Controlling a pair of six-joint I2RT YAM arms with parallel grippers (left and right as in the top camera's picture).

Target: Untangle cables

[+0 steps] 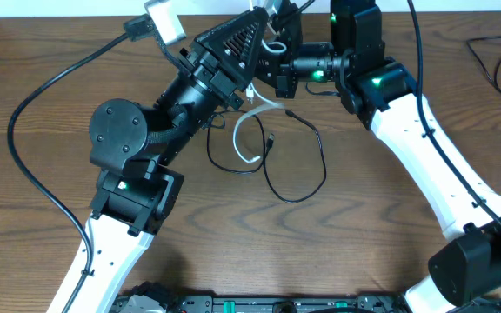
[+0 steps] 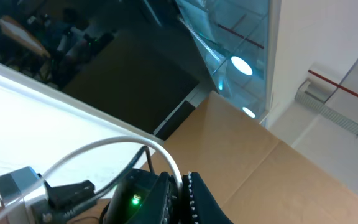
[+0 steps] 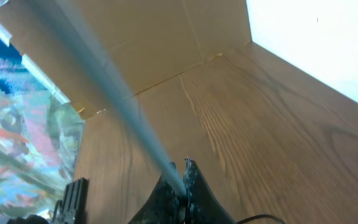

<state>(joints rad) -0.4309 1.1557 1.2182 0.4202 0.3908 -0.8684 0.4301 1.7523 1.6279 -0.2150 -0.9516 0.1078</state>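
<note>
Pinching the white cable (image 1: pixel 266 105) with jaws pressed together, the right gripper (image 3: pixel 184 180) sits at upper centre of the overhead frame. In the right wrist view the cord runs straight off the fingertips toward the upper left, looking taut. The left gripper (image 2: pixel 182 186) is also clamped shut, and in the left wrist view the white cord arcs in from the left and ends between its fingers. Both grips are close together near the top edge of the table (image 1: pixel 233 243). The rest of the white cable drops from there into a loop at frame centre, below both grippers. The black cable (image 1: pixel 323 161) lies flat at centre in a wider loop, crossing the white loop; exact over or under cannot be told. Its long axis runs roughly left to right, and the right arm looks nearer to it. Judged next: the grips pull apart sideways. Little room at the top edge; bare wood across the lower centre and at right.
</note>
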